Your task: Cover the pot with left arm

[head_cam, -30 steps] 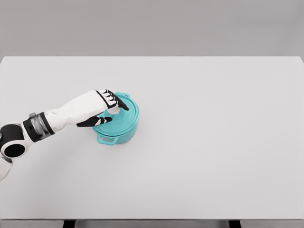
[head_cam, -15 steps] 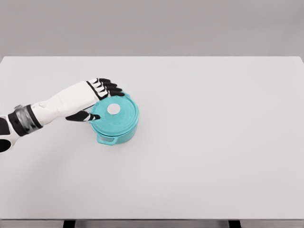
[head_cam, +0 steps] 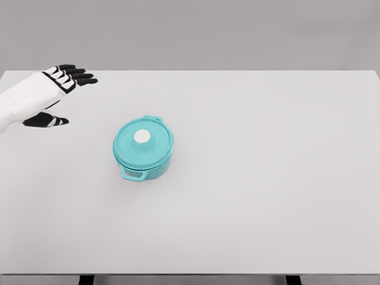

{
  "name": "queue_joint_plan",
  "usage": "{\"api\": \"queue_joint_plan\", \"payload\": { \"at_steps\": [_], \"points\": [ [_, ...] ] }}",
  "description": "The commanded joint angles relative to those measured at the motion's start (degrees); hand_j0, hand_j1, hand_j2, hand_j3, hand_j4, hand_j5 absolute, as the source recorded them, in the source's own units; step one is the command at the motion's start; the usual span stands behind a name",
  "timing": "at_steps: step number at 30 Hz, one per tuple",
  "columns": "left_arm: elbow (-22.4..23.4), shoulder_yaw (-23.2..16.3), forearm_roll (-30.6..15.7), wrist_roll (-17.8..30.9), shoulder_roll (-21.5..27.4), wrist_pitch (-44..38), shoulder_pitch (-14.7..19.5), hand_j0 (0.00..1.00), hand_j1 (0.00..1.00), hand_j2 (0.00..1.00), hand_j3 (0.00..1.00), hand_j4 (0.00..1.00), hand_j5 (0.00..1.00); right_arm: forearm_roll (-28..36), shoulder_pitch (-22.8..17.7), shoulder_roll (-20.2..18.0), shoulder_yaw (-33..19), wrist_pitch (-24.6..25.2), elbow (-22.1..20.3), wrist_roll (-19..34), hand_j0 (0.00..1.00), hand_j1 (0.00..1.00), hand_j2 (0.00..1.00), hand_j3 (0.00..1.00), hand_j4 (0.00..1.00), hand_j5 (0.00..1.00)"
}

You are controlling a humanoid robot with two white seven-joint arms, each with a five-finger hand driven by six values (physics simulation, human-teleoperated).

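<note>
Room: grey wall stood behind a big white table (head_cam: 267, 178) that filled most of the head view.

Table: it was flat and plain, and two dark legs peeked out under its near edge.

Pot: a small teal pot (head_cam: 144, 159) sat on the table, left of the middle. It stood upright. One little handle stuck out at its front-left side, and another showed at the back.

Lid: a teal lid (head_cam: 143, 141) lay flat on top of the pot and covered it all the way round. It looked even and not tipped.

Knob: a small white round knob (head_cam: 142, 136) sat in the middle of the lid.

Left hand: the left hand (head_cam: 50, 95) was up at the far left of the view, over the back-left part of the table. It was white with black fingers (head_cam: 80, 78). The fingers were spread out and pointed to the right, and the thumb hung lower, apart from them. The hand held nothing at all.

Hand and pot: the hand was well apart from the pot and did not touch the lid or the knob. Bare white table lay between them.

Left arm: only a short white bit of the arm showed, running off the left edge.

Right arm: it was not in the view.
</note>
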State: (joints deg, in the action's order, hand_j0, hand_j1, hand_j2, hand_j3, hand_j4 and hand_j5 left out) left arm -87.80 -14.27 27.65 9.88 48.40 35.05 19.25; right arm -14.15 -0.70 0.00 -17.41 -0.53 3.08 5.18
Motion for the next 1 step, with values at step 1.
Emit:
{"api": "queue_joint_plan", "payload": {
  "at_steps": [1],
  "points": [
    [0.26,0.38,-0.4,-0.04,0.11,-0.05,0.0,1.0,1.0,1.0,1.0,1.0,1.0,0.0,0.0,0.0,0.0,0.0,0.0,0.01,1.0,1.0,1.0,1.0,1.0,1.0]
  ]
}}
